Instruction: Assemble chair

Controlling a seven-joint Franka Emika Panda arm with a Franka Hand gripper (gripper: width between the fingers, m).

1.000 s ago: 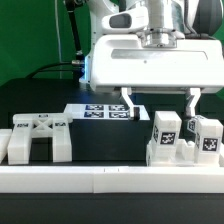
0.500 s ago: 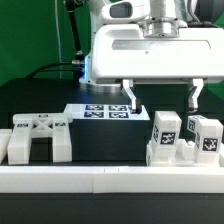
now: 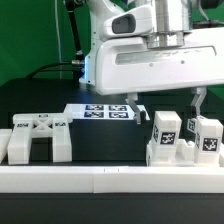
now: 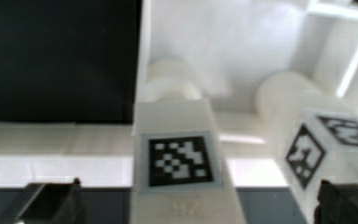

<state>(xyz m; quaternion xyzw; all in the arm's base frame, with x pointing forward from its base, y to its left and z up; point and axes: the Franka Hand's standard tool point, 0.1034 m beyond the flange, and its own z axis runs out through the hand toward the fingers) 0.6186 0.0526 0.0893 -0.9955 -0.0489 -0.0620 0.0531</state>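
Several white chair parts with black-and-white tags lie on the black table. A cluster of upright tagged pieces (image 3: 166,138) stands at the exterior view's right, with a second tagged piece (image 3: 208,140) beside it. A larger bracket-like part (image 3: 35,137) lies at the left. My gripper (image 3: 167,106) is open and empty, just above the right cluster, with one finger on each side of the nearer tagged piece. In the wrist view that tagged piece (image 4: 179,148) stands between my dark fingertips (image 4: 48,200), and the second piece (image 4: 322,140) is beside it.
The marker board (image 3: 105,111) lies flat on the table behind the parts. A long white rail (image 3: 110,180) runs along the table's front edge. A green backdrop and cables are at the back left.
My gripper has shifted a little toward the exterior view's right, tilting slightly. The jaws have stayed open. The parts have not moved.
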